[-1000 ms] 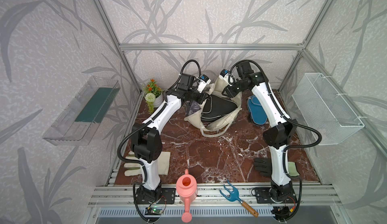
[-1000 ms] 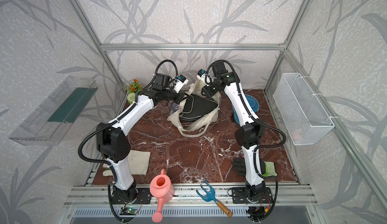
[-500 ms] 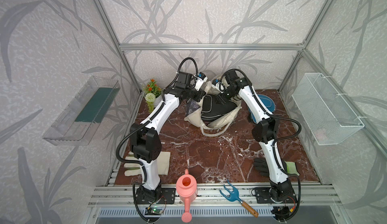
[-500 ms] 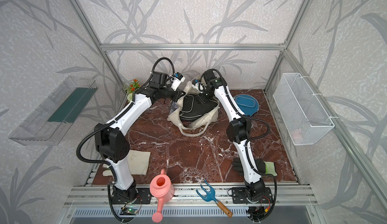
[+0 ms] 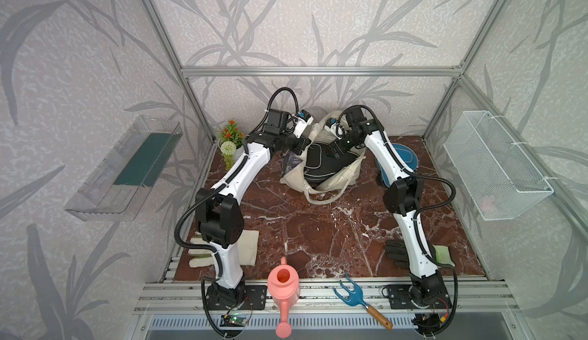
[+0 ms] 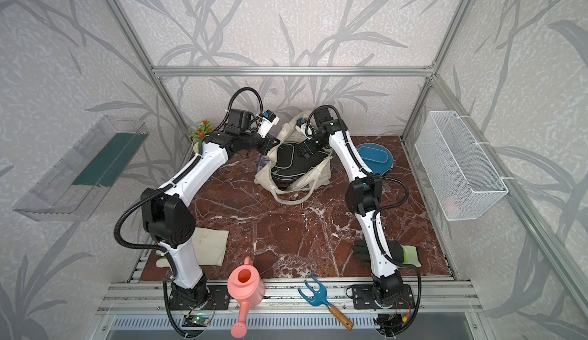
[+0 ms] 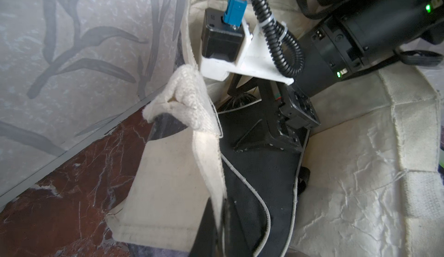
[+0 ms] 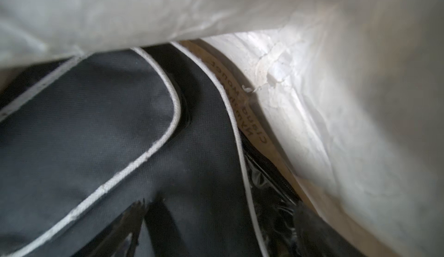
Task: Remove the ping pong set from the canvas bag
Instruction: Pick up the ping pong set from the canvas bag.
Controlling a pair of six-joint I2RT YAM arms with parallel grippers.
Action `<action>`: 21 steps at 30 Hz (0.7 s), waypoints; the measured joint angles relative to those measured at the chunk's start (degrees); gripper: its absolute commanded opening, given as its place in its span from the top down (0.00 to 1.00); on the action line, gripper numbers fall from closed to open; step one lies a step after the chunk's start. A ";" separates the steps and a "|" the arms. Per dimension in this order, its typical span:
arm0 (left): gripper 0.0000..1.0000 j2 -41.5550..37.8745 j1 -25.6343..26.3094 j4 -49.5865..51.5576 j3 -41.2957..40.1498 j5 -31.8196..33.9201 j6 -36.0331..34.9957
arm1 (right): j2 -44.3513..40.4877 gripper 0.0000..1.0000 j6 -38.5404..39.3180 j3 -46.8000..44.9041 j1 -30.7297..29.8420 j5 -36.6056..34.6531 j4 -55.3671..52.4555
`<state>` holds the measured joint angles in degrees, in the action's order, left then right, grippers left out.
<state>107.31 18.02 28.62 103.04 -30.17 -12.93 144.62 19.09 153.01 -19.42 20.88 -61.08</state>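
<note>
The canvas bag (image 5: 346,176) sits at the back edge of the bench (image 5: 318,227), black paddle case (image 5: 321,166) inside. Left pincer (image 5: 297,147) pinches the bag's rim; right pincer (image 5: 334,151) seemingly spread wide, empty, over the case.

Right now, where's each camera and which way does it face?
Top views: high above the robot's base end, facing down and toward the back wall; whole table, left arm and right arm, both at the canvas bag.
Left wrist: at the bag's mouth, facing in along the rim the left gripper pinches; right gripper shows at the black case.
Right wrist: inside the bag, close on the black case and lining; right gripper's fingers at the bottom edge.
Shared: all views catch the black case.
</note>
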 measured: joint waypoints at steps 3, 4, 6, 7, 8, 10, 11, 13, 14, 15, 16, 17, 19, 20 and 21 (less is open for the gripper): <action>1.00 -0.37 -0.59 -0.87 -1.36 -2.58 -0.57 | 2.16 0.03 0.09 2.29 0.87 3.02 -1.09; 1.00 -0.37 -0.81 -1.03 -1.64 -3.54 -0.66 | 2.93 0.03 0.22 2.54 1.14 4.24 -1.53; 1.00 -0.37 -1.29 -1.18 -1.97 -5.55 -1.03 | 4.09 0.04 0.26 2.97 1.70 6.73 -2.08; 1.00 -0.37 -1.53 -1.20 -2.01 -6.47 -1.16 | 4.44 0.05 0.42 3.19 1.95 7.98 -2.34; 1.00 -0.37 -1.68 -1.22 -2.03 -7.28 -1.29 | 4.66 0.09 0.57 3.41 2.03 8.94 -2.60; 1.00 -0.37 -1.97 -1.22 -2.08 -8.41 -1.55 | 5.14 0.31 1.25 3.72 2.27 11.30 -3.50; 1.00 -0.37 -1.99 -1.20 -2.08 -8.87 -1.62 | 5.22 0.43 1.33 3.74 2.29 12.35 -3.98; 1.00 -0.37 -2.08 -1.22 -2.08 -9.53 -1.66 | 5.25 0.70 2.16 3.76 2.43 14.71 -4.87; 1.00 -0.37 -2.16 -1.20 -2.08 -9.75 -1.66 | 5.18 0.79 2.45 3.74 2.58 15.45 -5.09; 1.00 -0.37 -2.29 -1.18 -2.08 -9.99 -1.68 | 5.09 0.90 2.78 3.69 2.67 16.24 -5.35; 1.00 -0.37 -2.29 -1.16 -2.08 -10.08 -1.70 | 4.90 0.99 3.19 3.37 2.78 16.90 -5.66; 1.00 -0.37 -2.34 -1.14 -2.08 -10.08 -1.75 | 4.74 1.00 3.41 2.93 2.91 17.44 -5.70; 1.00 -0.39 -2.36 -1.03 -2.08 -9.99 -1.88 | 4.00 1.00 3.67 1.64 3.15 18.21 -5.70; 1.00 -0.44 -2.40 -0.94 -2.08 -9.77 -1.88 | 3.67 1.00 3.85 1.22 3.15 18.18 -5.70; 1.00 -0.52 -2.40 -0.76 -2.08 -9.27 -1.86 | 3.17 1.00 4.17 0.74 3.15 18.05 -5.86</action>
<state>106.78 15.62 27.86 100.97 -39.44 -14.79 147.79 23.27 153.75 -16.27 38.94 -66.94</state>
